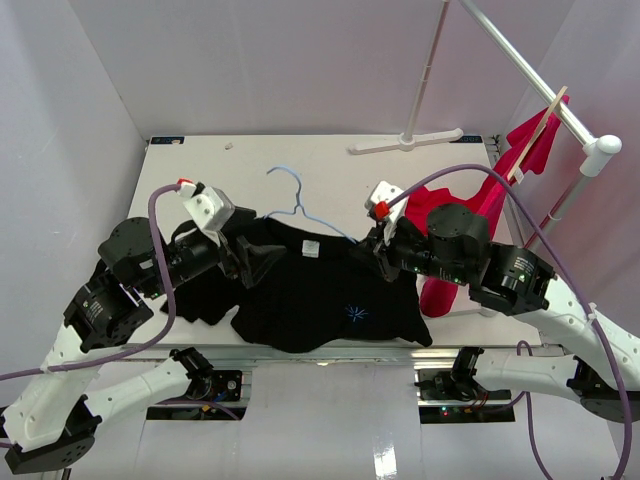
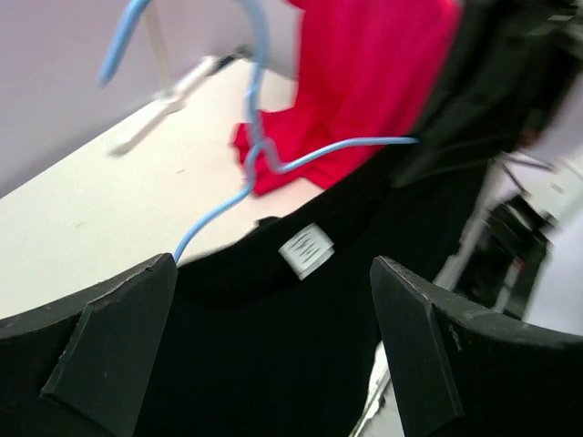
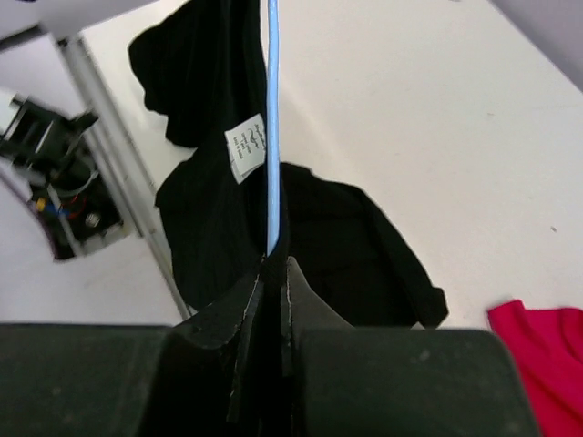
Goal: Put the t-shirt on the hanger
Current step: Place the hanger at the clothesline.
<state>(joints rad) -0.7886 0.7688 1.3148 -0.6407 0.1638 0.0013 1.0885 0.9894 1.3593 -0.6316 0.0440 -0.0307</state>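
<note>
The black t-shirt (image 1: 330, 295) lies at lower centre of the top view, with the light-blue hanger (image 1: 298, 205) poking up out of its collar. My right claw (image 3: 275, 269) pinches the hanger wire at the shirt's right shoulder. My left claw (image 2: 273, 264) is spread wide before the collar.

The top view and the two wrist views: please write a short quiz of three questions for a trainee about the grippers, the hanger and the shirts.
1. True or false: the left gripper is open.
2. What does the right gripper pinch? A: the blue wire of the hanger. B: a wooden spoon. C: nothing.
3. Name the colour of the second shirt, to the right of the t-shirt in the top view.
Key: 1 true; 2 A; 3 red.
</note>
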